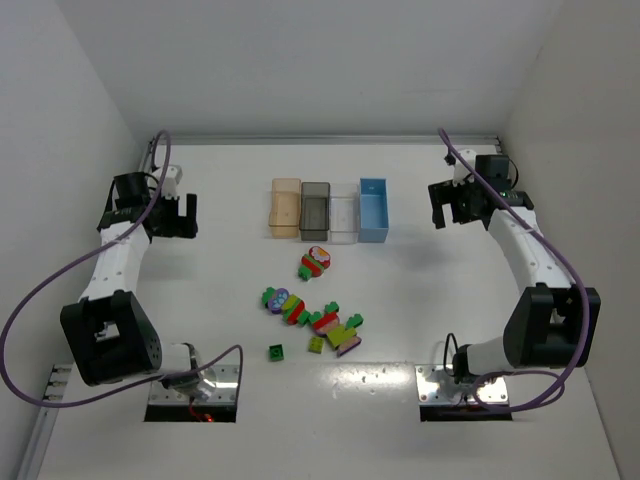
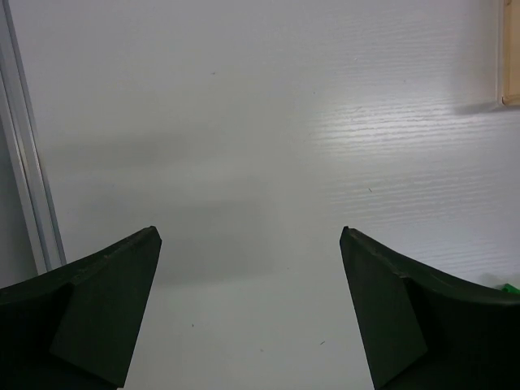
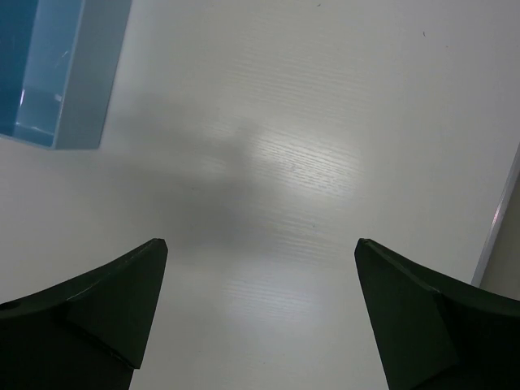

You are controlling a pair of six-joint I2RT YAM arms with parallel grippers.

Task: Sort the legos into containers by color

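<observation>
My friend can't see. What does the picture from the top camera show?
Colourful legos lie scattered mid-table, near a row of four empty bins: tan, dark grey, clear, blue. Both arms are out at the sides, left gripper and right gripper open and empty.

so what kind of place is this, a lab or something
Probably a lab robot test cell: white walls box in a white table, left arm and right arm bolted at its near edge, with legos and bins laid out.
</observation>
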